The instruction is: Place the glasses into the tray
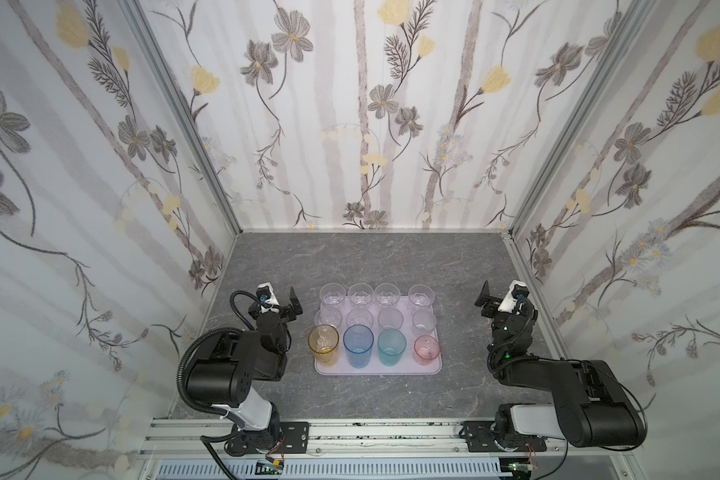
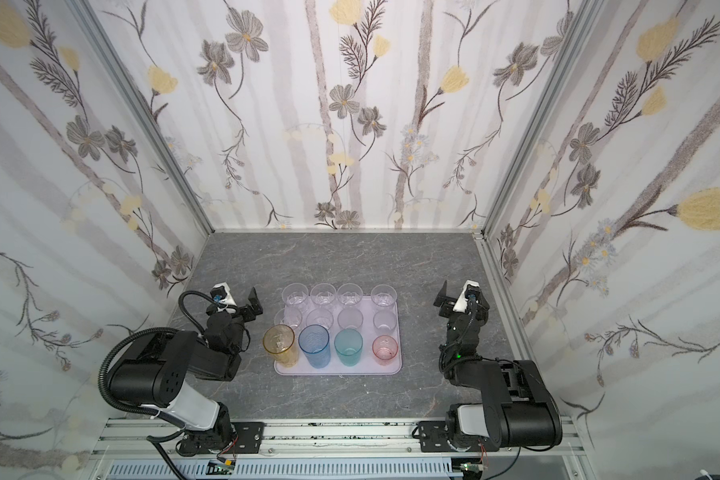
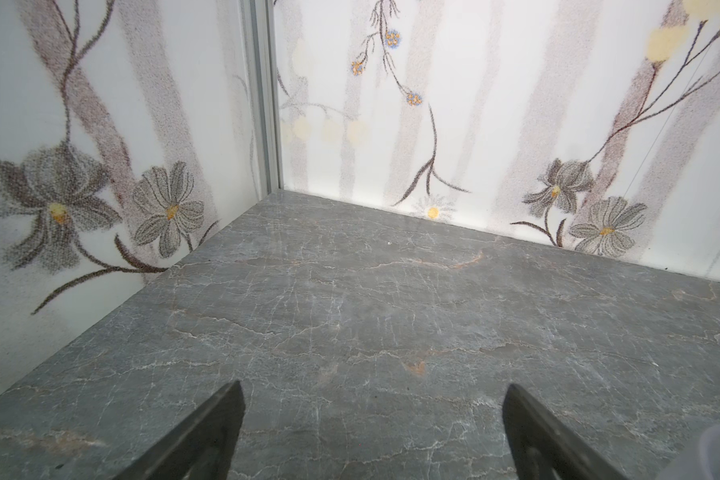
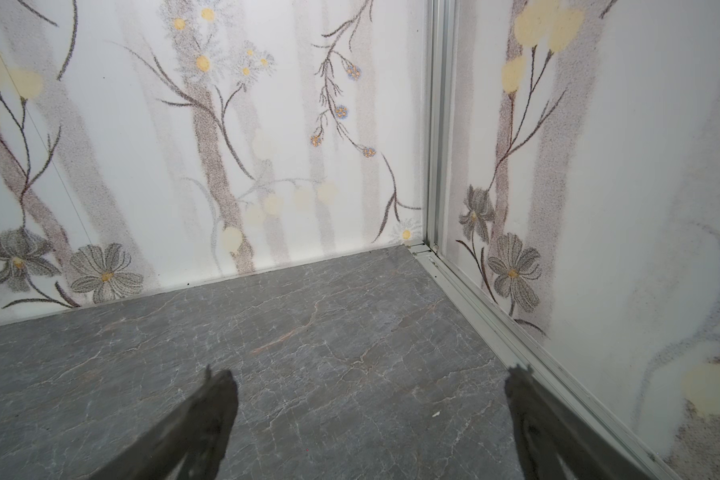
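As all glasses (image 1: 358,345) appear set in the tray (image 1: 375,371), placing is judged done; left hand (image 3: 373,386) and right hand (image 4: 371,372) are held wide, empty; nothing more is needed.

Bench (image 1: 350,257) behind the tray (image 1: 375,371) is bare to the back wall (image 1: 350,124), so there is wide room there. A bare strip runs in front of the tray too. Glasses (image 1: 390,319) pack the tray in three tight rows of four with narrow gaps, tall ones nearest. Left gripper (image 3: 373,390) is just beside the tray's left edge. Right gripper (image 4: 371,374) is close to the side wall (image 4: 599,208). Both have jaws spread over bare bench.
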